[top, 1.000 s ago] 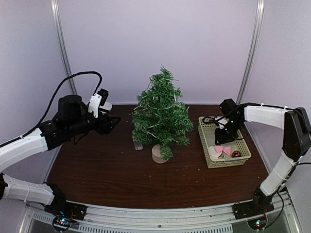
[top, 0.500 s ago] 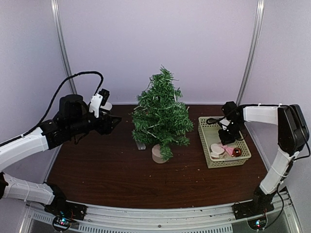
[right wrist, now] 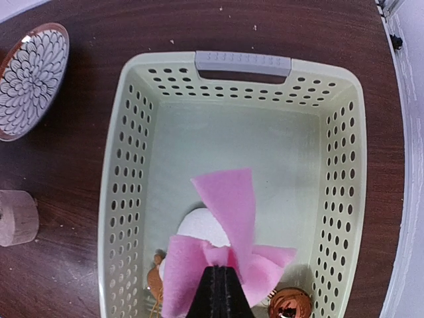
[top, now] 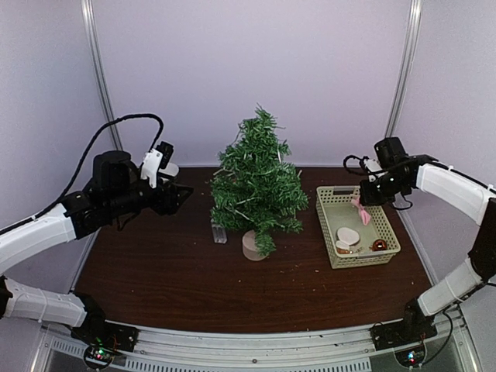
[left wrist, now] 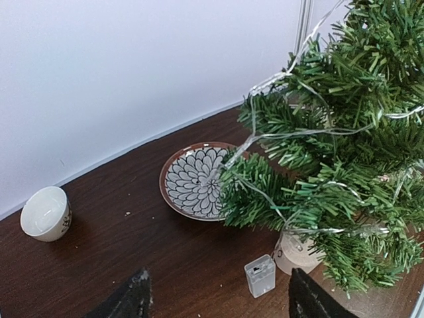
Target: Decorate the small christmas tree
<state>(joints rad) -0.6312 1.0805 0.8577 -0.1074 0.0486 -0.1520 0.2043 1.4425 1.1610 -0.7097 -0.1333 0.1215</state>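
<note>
Up above basket rim (right wrist: 242, 63), right pincer (right wrist: 219, 278) with pink bow (right wrist: 225, 252).

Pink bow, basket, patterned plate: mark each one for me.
pink bow (right wrist: 228, 209), right wrist view, on its upper felt loop.
basket (right wrist: 242, 63), right wrist view, on the grey handle at the far rim.
patterned plate (left wrist: 193, 180), left wrist view, on the petal-patterned centre.

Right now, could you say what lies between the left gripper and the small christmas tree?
A small clear box at the base of the small christmas tree, shown in the left wrist view.
</note>
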